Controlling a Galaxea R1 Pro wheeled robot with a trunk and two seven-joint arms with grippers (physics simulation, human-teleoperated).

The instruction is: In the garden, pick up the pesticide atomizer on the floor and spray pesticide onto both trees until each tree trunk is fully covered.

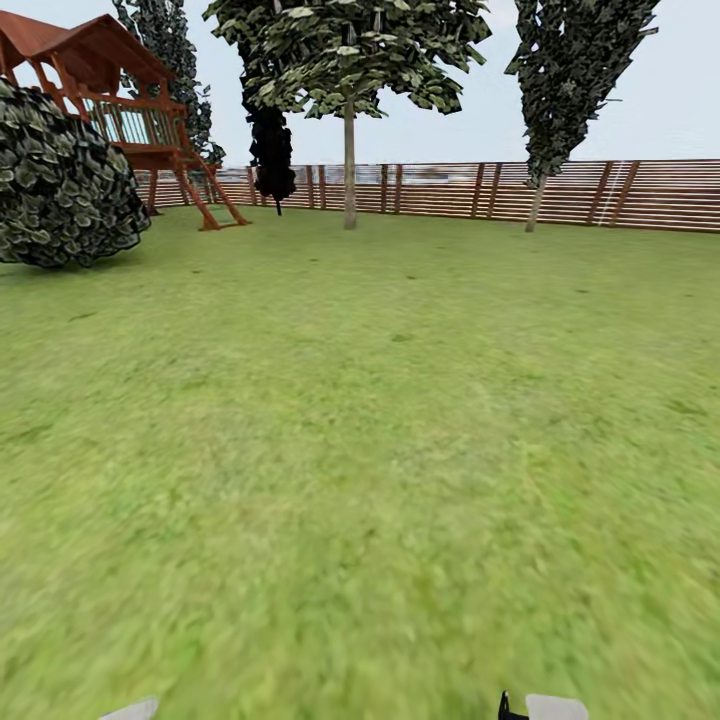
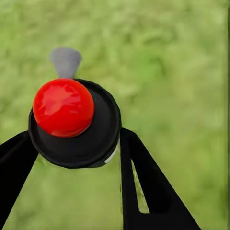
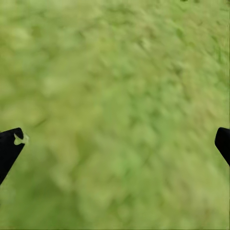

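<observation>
We carry the black, red-capped pesticide atomizer [image 2: 74, 122] clamped in our left jaws [image 2: 76, 153] — ready for the slim pale-trunked tree [image 1: 349, 165] ahead; right jaws [image 3: 115, 143] gape wide, empty.

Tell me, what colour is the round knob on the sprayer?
Shiny red, on the black sprayer top; it shows best in the left wrist view.

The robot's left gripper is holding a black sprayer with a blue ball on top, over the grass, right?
Not quite: the ball on the black sprayer is red, not blue. The left wrist view shows the left gripper holding it over the green grass.
</observation>
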